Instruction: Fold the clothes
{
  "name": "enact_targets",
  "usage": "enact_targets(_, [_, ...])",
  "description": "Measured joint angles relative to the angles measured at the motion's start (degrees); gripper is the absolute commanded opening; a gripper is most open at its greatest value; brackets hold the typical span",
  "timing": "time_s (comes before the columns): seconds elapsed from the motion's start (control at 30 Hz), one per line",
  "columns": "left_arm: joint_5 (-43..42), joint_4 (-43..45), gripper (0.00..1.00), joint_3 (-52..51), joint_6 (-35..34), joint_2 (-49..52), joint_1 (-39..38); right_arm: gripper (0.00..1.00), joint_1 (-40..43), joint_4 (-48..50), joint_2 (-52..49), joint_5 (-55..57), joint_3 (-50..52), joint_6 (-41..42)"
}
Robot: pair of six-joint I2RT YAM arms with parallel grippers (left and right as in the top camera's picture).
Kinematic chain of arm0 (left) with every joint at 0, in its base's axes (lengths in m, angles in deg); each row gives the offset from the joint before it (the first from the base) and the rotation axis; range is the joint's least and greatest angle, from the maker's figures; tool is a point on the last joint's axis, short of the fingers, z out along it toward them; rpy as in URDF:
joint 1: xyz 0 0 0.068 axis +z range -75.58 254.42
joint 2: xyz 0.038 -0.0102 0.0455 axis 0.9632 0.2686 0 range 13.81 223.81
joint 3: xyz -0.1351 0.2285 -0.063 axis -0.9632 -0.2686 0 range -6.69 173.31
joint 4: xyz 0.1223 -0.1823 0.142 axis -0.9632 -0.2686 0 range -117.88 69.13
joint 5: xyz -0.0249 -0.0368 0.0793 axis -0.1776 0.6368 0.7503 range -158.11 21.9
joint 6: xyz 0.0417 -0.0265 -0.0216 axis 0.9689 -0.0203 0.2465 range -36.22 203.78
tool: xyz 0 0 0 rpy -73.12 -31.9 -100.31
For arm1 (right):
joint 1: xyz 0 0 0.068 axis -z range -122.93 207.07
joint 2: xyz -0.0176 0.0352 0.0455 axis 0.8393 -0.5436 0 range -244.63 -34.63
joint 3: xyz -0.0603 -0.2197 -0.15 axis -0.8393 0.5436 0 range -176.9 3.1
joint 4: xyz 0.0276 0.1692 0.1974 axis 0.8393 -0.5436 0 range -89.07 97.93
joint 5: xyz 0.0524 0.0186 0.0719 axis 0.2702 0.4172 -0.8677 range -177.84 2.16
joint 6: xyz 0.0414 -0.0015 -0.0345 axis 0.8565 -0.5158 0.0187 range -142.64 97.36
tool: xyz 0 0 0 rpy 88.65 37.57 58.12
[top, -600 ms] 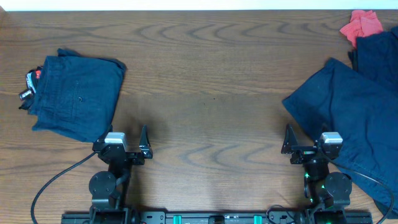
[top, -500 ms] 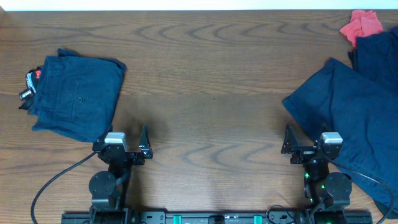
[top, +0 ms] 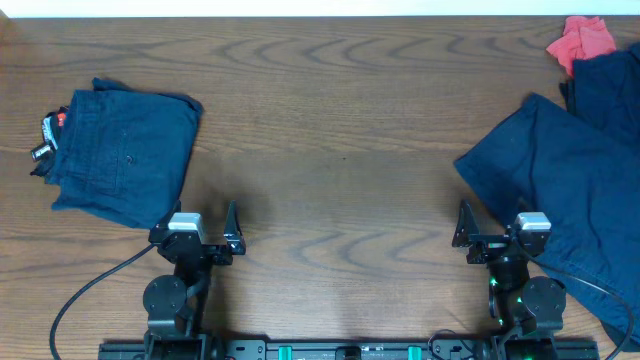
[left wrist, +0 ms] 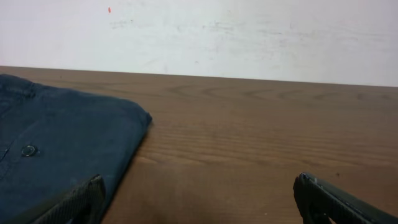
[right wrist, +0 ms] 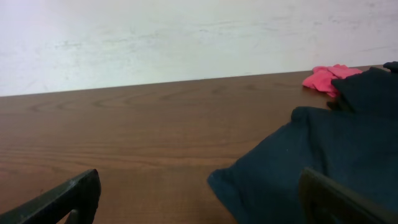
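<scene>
A folded dark navy garment (top: 122, 153) lies at the left of the table; its corner shows in the left wrist view (left wrist: 56, 146). A loose pile of dark navy clothes (top: 565, 185) lies spread at the right and shows in the right wrist view (right wrist: 323, 162). My left gripper (top: 200, 226) is open and empty near the front edge, just off the folded garment's near corner. My right gripper (top: 495, 228) is open and empty near the front edge, its right finger at the loose pile's edge.
A pink-red cloth (top: 580, 40) lies at the back right corner, also in the right wrist view (right wrist: 326, 78). A small tag (top: 48, 135) sticks out at the folded garment's left side. A pale wall stands behind the wooden table (top: 330, 150).
</scene>
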Motion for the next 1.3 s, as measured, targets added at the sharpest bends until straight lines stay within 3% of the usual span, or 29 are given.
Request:
enact_targets(1.13, [0.0, 0.0, 0.98, 0.0, -0.1, 0.0, 0.0, 0.99, 0.0, 0.2, 0.0, -1.3, 0.0, 0.3])
enact_targets(1.3, [-0.1, -3.1, 0.98, 1.6, -1.7, 0.4, 0.0, 0.99, 0.0, -1.8, -0.2, -1.4, -0.6, 0.4])
